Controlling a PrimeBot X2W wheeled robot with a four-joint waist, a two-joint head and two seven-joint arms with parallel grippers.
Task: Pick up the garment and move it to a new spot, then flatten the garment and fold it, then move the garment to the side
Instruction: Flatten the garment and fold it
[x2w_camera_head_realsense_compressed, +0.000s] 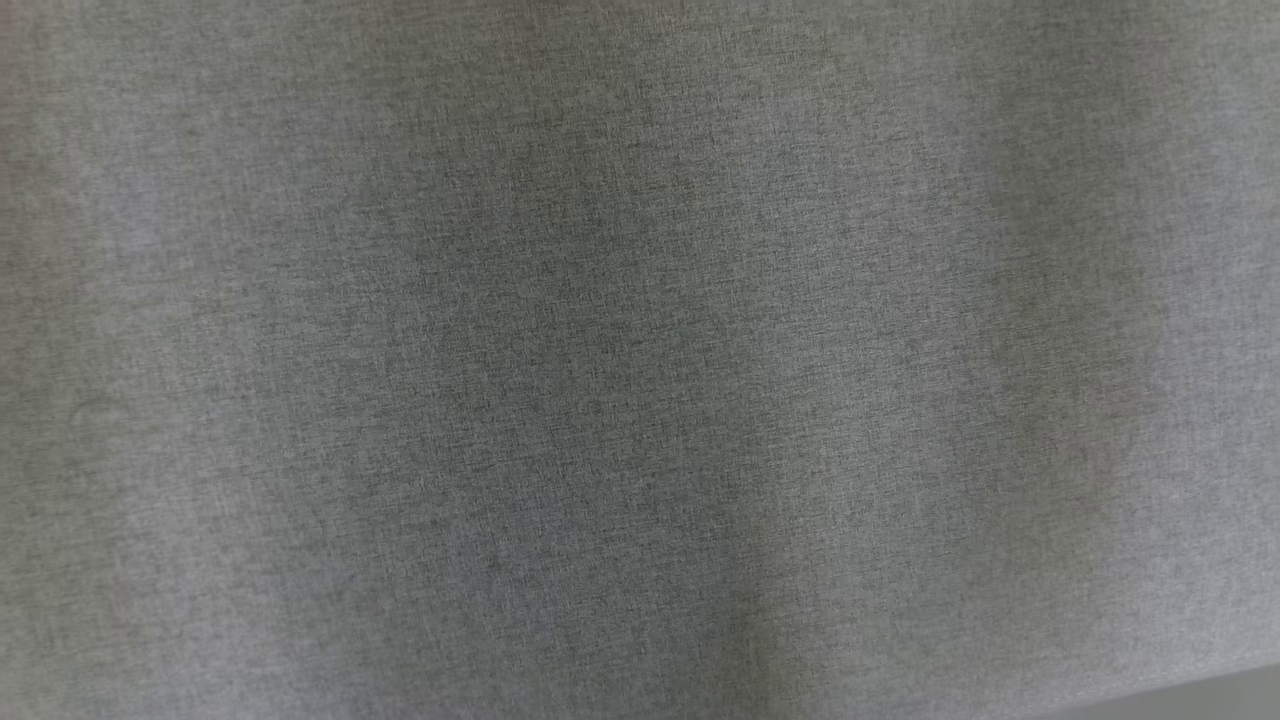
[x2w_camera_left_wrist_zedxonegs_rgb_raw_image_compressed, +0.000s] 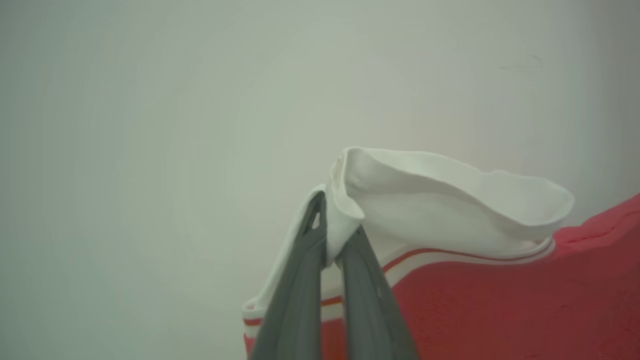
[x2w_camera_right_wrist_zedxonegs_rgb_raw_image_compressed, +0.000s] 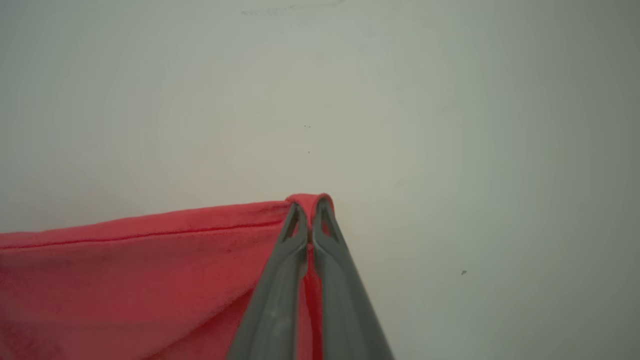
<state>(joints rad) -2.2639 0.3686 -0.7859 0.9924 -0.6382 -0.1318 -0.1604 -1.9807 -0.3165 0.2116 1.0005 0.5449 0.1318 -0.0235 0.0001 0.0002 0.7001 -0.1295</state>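
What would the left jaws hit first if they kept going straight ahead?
The left gripper, jaws shut on the white collar, would probably next meet the plain pale surface ahead; distance unclear.

Grey cloth surface (x2w_camera_head_realsense_compressed: 640, 360): woven and a bit fuzzy, with soft dark and light patches across it.
Smooth grey strip (x2w_camera_head_realsense_compressed: 1210, 695): in the corner at 5 o'clock, past the cloth's edge.
Pale surface (x2w_camera_left_wrist_zedxonegs_rgb_raw_image_compressed: 150, 150): plain whitish-green; wall or desk, cannot tell.
Dark speck (x2w_camera_right_wrist_zedxonegs_rgb_raw_image_compressed: 463, 272): tiny, at 4 o'clock on the pale surface.
Light: soft and even.

Open pale surface (x2w_camera_right_wrist_zedxonegs_rgb_raw_image_compressed: 450, 125) beyond garment (x2w_camera_right_wrist_zedxonegs_rgb_raw_image_compressed: 125, 280)
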